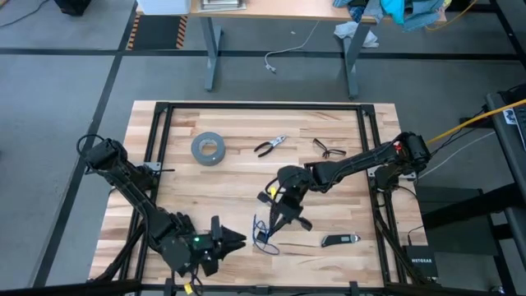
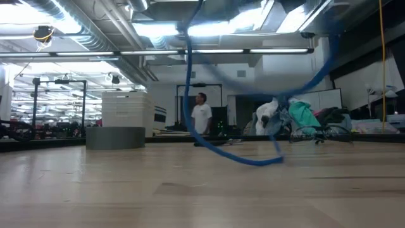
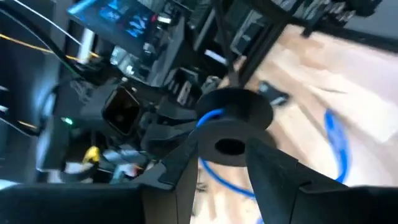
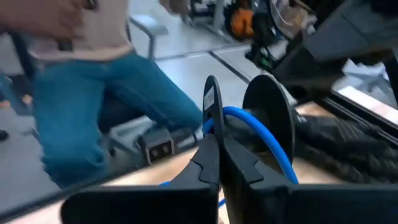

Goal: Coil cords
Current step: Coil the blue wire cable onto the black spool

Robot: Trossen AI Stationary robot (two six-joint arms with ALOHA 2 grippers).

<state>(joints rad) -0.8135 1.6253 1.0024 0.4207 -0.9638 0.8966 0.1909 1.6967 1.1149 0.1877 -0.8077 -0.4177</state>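
Left pincer [image 1: 234, 241], at the bench's near edge and to the left of the cords, stands with its two dark fingers apart and holds nothing; that arm moves toward the cords.

The cords [image 1: 265, 233], a thin blue flexible cable in a loose loop with darker parts, hang above the pale wooden plank bench [image 1: 238, 177] just right of the left pincer and directly below the right pincer [image 1: 278, 224], lifted off the wood.

Right pincer, a little right of the cords, has its fingers together, clamped on the rim of a black round spool that carries the blue cable.

Step in hand, as judged: the winding of the cable, with the spool held up and the cable trailing. The next move likely calls for bringing the left pincer to grasp the spool without letting the clamped rim slip.

Views compared: the high view places the flat grey ring of duct tape [image 1: 209, 148] well behind the cords, toward the bench's far edge. The low view alone shows the blue cable arching clear of the bench. The right wrist view alone shows the spool's rim pinched between the fingers.
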